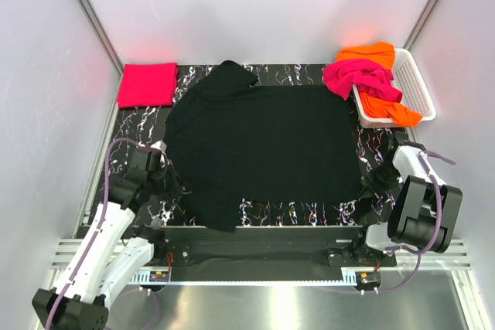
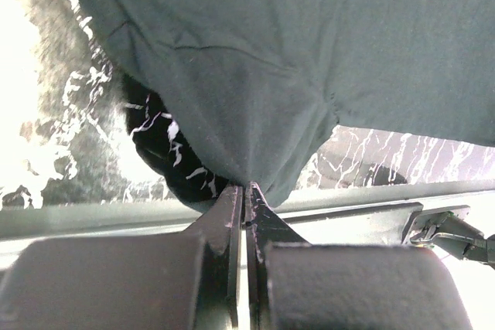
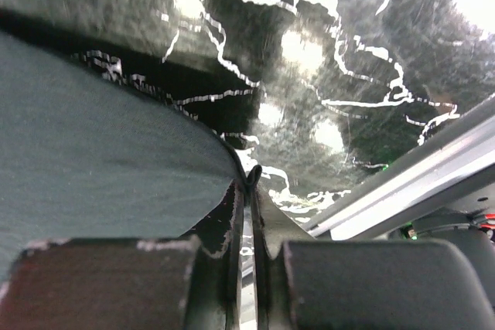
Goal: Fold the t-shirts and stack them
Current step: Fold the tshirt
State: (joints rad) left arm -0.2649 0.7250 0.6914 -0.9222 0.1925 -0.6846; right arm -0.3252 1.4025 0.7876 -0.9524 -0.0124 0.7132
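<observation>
A large black t-shirt (image 1: 263, 148) lies spread over the marbled black table. My left gripper (image 1: 172, 183) is shut on the shirt's left edge; in the left wrist view the cloth (image 2: 255, 75) bunches down into the closed jaws at my left gripper (image 2: 247, 187). My right gripper (image 1: 363, 188) is shut on the shirt's near right edge; the right wrist view shows a thin fold of the cloth (image 3: 100, 168) pinched at my right gripper (image 3: 252, 179). A folded red-pink t-shirt (image 1: 147, 84) lies at the far left. A magenta t-shirt (image 1: 356, 76) and an orange t-shirt (image 1: 370, 53) hang over the basket.
A white plastic lattice basket (image 1: 414, 83) stands at the far right corner. The marbled table top (image 1: 139, 125) shows around the black shirt. A metal rail (image 1: 255, 231) runs along the near edge between the arm bases. White walls close in the sides and back.
</observation>
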